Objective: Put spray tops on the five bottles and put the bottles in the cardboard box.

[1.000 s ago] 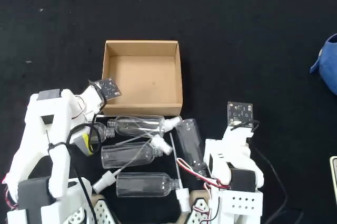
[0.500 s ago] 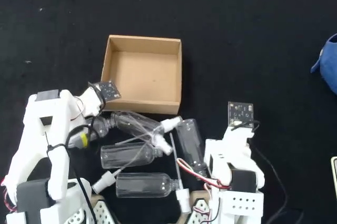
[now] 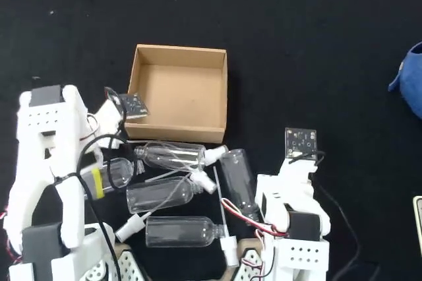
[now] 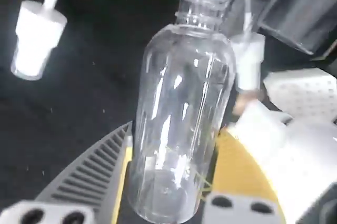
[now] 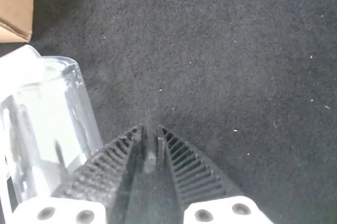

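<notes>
Drawn back, the left hand (image 4: 176,129) pinches a capless bottle (image 4: 181,87); right hand (image 5: 150,129) pressed together.

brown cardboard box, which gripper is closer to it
Left. The left gripper, holding a clear plastic bottle, is just off the cardboard box's front-left corner; the right gripper is farther, past the front-right corner.

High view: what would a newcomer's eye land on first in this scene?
The open cardboard box stands near the middle of the black table. Right in front of it lies a jumble of clear bottles on their sides, with white spray tops among them. At the pile's edge, the left gripper holds one uncapped bottle.
</notes>
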You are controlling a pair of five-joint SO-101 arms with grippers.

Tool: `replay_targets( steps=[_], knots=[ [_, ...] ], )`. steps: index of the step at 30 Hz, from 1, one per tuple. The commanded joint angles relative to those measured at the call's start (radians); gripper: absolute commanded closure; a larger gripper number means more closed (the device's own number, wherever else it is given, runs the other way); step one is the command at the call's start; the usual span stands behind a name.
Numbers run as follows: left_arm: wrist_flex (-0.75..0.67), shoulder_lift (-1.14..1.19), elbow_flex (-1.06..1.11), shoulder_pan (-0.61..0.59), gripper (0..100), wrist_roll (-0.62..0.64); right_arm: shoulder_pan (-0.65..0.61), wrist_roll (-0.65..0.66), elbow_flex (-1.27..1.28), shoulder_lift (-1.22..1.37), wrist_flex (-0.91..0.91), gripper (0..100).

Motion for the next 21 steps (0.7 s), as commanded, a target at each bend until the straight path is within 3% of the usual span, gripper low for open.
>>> replay_targets(
  steps=[1,9,11,16,21],
  knots=[
    [0.043,-0.008,-0.108,-0.125,94,-0.003,0.006,-0.002,-0.008,-0.097,0.006,98.7],
    [-0.015,-0.005,-0.208,-0.53,94,0.032,0.006,-0.002,-0.008,-0.097,0.006,98.7],
    [-0.101,0.008,-0.203,-0.622,94,0.16,0.006,-0.002,-0.008,-0.097,0.006,98.7],
    [-0.477,0.049,-0.045,-0.816,94,0.526,0.006,-0.003,-0.008,-0.097,0.006,98.7],
    [-0.624,0.107,0.108,-0.886,93,0.612,0.006,-0.003,-0.008,-0.097,0.006,98.7]
  ],
)
